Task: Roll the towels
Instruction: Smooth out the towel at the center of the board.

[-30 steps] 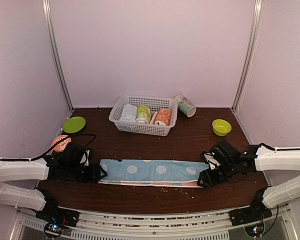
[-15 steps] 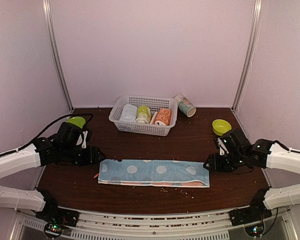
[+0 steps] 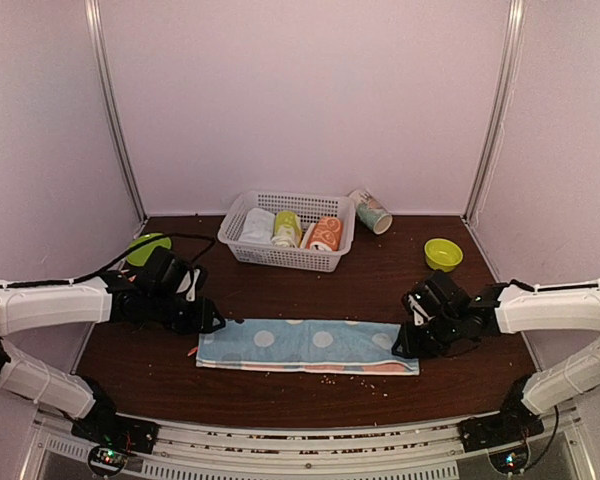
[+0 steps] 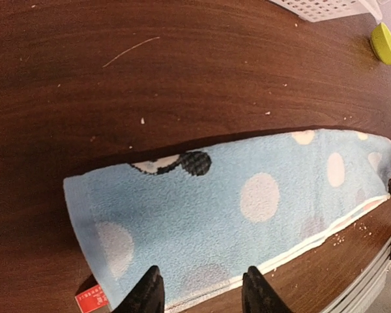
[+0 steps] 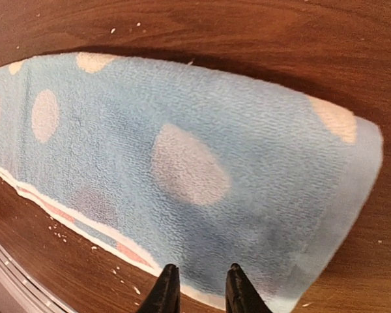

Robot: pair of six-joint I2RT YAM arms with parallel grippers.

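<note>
A light blue towel [image 3: 308, 345] with pale spots lies folded into a long flat strip across the front of the table. It fills the left wrist view [image 4: 234, 202] and the right wrist view [image 5: 182, 163]. My left gripper [image 3: 208, 322] hovers over the towel's left end, jaws open [image 4: 202, 292], with only flat cloth showing between the fingertips. My right gripper [image 3: 405, 345] is over the right end near the front edge, jaws open but narrow [image 5: 201, 288], nothing pinched between them. A white and peach hem [image 5: 127, 251] runs along the towel's near edge.
A white basket [image 3: 242, 240] at the back holds a pale roll, a yellow-green roll and an orange patterned roll [image 3: 324, 233]. A printed cup [image 3: 370, 211] lies beside it. Green bowls sit at the left [image 3: 145, 247] and right [image 3: 443, 254]. Crumbs dot the table's front.
Both arms lifted away from the towel's ends, then came back in over them. Both pairs of jaws have narrowed. The towel has stayed flat.
</note>
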